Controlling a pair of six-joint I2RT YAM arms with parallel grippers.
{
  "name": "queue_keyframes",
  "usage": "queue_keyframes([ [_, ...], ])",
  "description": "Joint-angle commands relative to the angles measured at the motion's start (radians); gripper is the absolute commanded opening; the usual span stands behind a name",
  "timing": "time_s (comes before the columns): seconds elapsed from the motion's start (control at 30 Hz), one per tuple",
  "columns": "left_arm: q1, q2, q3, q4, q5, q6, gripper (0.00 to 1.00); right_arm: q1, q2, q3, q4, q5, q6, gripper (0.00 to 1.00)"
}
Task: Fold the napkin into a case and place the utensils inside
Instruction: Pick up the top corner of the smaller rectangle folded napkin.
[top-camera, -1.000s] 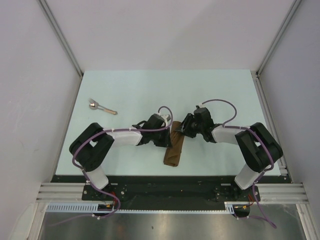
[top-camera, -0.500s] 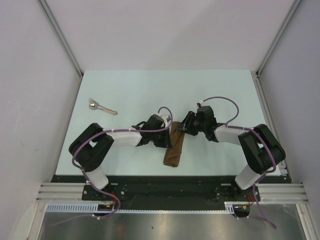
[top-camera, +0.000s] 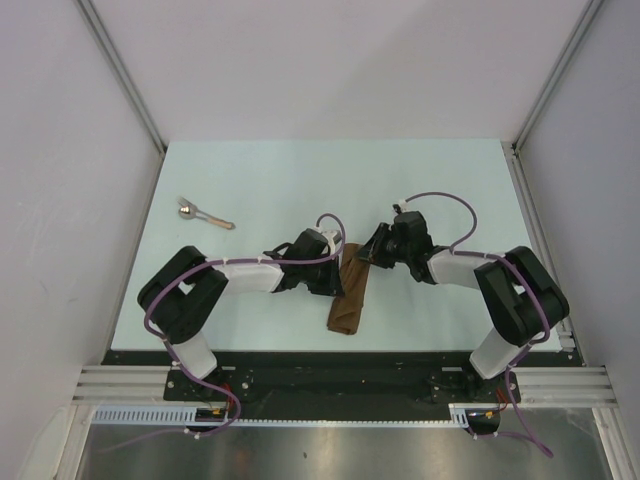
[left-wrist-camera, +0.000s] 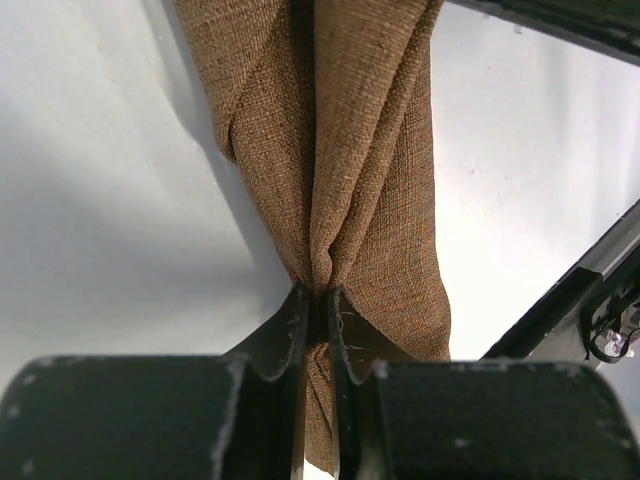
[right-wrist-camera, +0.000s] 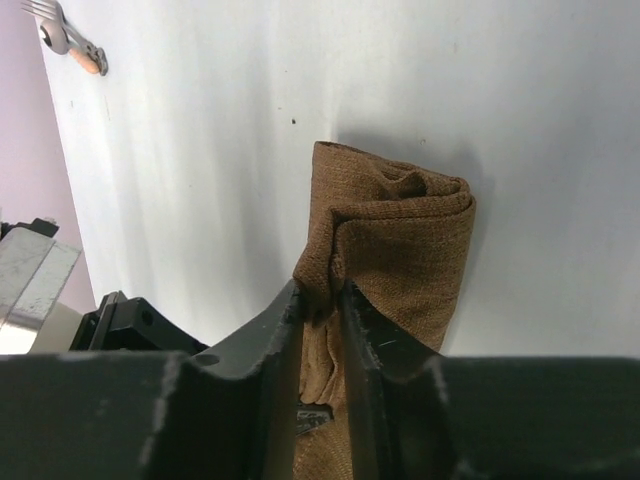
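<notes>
The dark-brown napkin is folded into a narrow case (top-camera: 349, 300) lying lengthwise at the table's front middle. My left gripper (top-camera: 336, 276) is shut on a pinched fold of it from the left; the left wrist view shows the jaws (left-wrist-camera: 318, 292) closed on bunched cloth (left-wrist-camera: 370, 150). My right gripper (top-camera: 368, 256) is closing on the case's far end from the right; the right wrist view shows the jaws (right-wrist-camera: 321, 290) pinching the cloth's edge (right-wrist-camera: 410, 250). The utensils (top-camera: 201, 213), silver heads with tan handle ends, lie at the far left, apart from both grippers, and also show in the right wrist view (right-wrist-camera: 66, 38).
The pale table (top-camera: 300, 180) is bounded by a metal rail on the left (top-camera: 120, 75) and on the right (top-camera: 560, 75), and by the black front edge (top-camera: 330, 358) near the arm bases. The left arm's purple cable (top-camera: 330, 222) loops above the napkin.
My right gripper has shifted slightly left and toward the far end of the napkin, its elbow moving a little. The left gripper, napkin and utensils have stayed put.
</notes>
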Motion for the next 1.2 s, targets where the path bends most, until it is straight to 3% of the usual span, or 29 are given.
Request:
queue_keyframes([
  [0.0,-0.008,0.0,-0.018,-0.035,0.048,-0.013,0.09,-0.001,0.028,0.025,0.053,-0.006,-0.009,0.21],
  [0.23,-0.01,-0.008,-0.021,-0.042,0.052,-0.006,0.11,0.002,0.03,0.021,0.068,-0.005,0.013,0.01],
  [0.3,-0.01,-0.029,-0.025,-0.052,0.052,-0.003,0.3,0.0,0.024,0.013,0.076,0.0,0.019,0.0],
  [0.43,-0.016,-0.054,-0.03,-0.097,0.068,-0.002,0.5,0.0,0.024,0.005,0.091,0.0,0.058,0.0],
  [0.73,-0.04,-0.086,-0.126,-0.06,0.108,-0.039,0.56,0.003,0.082,0.039,0.091,0.012,0.106,0.0],
  [0.8,-0.04,-0.086,-0.134,-0.04,0.118,-0.045,0.54,0.006,0.093,0.051,0.083,0.012,0.108,0.0],
  [0.87,-0.04,-0.083,-0.137,-0.04,0.106,-0.039,0.44,0.008,0.108,0.059,0.08,0.012,0.112,0.01],
  [0.93,-0.04,-0.08,-0.137,-0.037,0.082,-0.034,0.3,0.011,0.108,0.065,0.077,0.004,0.112,0.09],
  [1.03,-0.04,-0.069,-0.146,-0.014,0.075,-0.037,0.18,0.023,0.096,0.08,0.031,0.011,0.085,0.23],
  [1.17,-0.039,-0.072,-0.165,0.03,0.077,-0.051,0.08,0.044,0.071,0.102,-0.044,0.015,0.049,0.36],
])
